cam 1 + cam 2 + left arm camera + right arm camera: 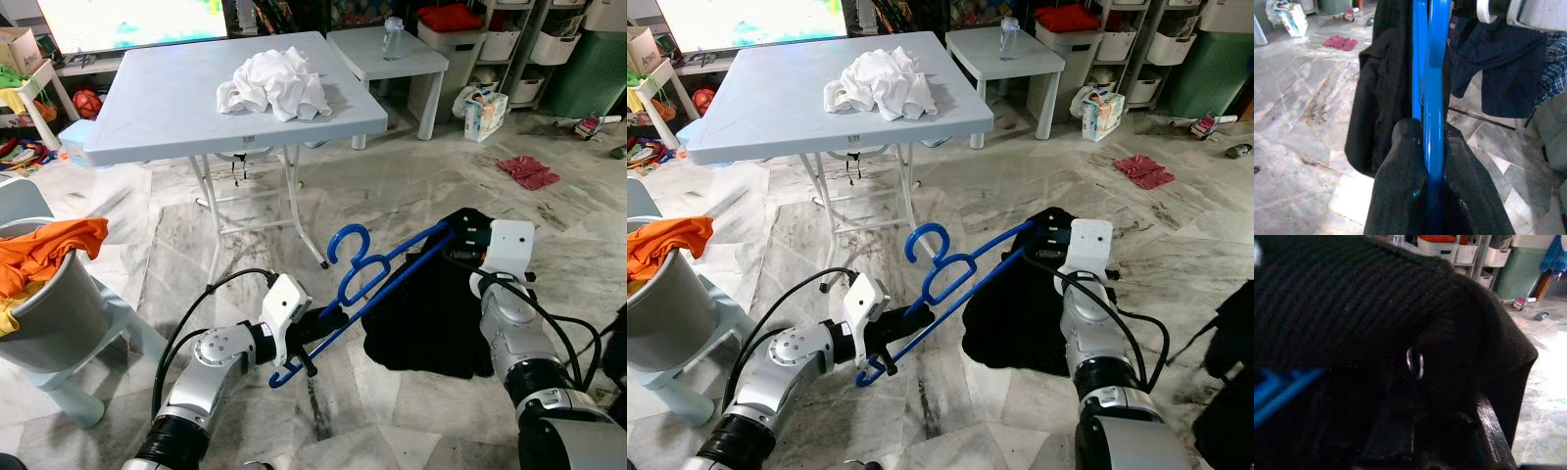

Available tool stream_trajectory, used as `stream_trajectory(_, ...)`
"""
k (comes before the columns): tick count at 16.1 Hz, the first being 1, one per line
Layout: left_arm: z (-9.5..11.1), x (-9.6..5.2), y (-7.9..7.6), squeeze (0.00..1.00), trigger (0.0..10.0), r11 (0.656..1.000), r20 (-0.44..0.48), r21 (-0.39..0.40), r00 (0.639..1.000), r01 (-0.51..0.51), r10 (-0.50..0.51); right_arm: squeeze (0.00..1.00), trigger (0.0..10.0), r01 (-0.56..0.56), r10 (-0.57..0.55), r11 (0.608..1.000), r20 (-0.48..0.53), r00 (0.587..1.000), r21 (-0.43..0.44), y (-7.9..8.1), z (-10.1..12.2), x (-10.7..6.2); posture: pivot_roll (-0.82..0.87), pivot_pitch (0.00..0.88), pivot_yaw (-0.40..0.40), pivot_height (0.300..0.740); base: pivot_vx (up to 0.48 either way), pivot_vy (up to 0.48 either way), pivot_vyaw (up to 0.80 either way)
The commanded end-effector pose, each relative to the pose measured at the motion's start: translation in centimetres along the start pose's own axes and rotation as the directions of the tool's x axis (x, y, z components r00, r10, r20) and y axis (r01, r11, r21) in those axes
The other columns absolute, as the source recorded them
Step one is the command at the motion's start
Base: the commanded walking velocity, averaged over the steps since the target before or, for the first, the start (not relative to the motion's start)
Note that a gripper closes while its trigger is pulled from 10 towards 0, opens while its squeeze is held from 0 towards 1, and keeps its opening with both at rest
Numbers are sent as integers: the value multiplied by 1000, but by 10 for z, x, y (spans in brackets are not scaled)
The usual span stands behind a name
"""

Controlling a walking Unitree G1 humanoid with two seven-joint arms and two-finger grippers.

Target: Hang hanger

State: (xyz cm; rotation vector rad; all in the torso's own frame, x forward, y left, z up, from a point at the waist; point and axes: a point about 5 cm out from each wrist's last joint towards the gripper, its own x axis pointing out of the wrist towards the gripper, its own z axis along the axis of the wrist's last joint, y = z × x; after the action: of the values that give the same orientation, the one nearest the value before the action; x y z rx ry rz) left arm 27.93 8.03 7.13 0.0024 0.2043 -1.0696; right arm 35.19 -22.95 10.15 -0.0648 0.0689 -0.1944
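Standing ahead of the robot is a pale folding table with a heap of white cloth on its top, and beyond it a smaller white table carrying a clear bottle. On the robot's left a grey basket holds orange clothes. A red rag lies on the floor farther off to the right, near a printed bag and shelves of storage bins.

The blue hanger is held low over the floor between the two arms, its hook pointing up toward the folding table. The left gripper is closed on the hanger's lower end; in the left wrist view its two black fingers press the blue bar from either side. A black garment hangs at the hanger's far end, clear of the floor. The right gripper is at that end, buried in the dark knit fabric; whether its fingers are closed or apart cannot be told. A small metal ring shows against the cloth in the right wrist view.

The floor is streaked, scuffed marble tile, in a cluttered room.
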Motion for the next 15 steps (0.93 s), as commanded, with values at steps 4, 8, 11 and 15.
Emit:
stream_trajectory(4,-20,-19,-7,0,0,998,-75,51,996,-44,48,0,0,64,-72,996,145,987,59,-7,35,10,-35,0,16,740,0,0,0)
stream_trajectory(8,-38,-38,-13,0,0,997,-154,53,986,-47,55,0,0,113,-128,990,201,971,84,-15,53,14,-17,2,8,740,0,0,0)
stream_trajectory(11,-33,-44,-15,0,0,994,-122,73,989,-78,87,0,0,126,-139,989,226,964,71,-16,61,17,-8,0,7,740,0,0,0)
stream_trajectory(15,-19,-67,3,0,0,866,60,48,867,-497,494,0,0,137,-148,989,240,959,64,-25,62,14,10,4,8,740,0,0,0)
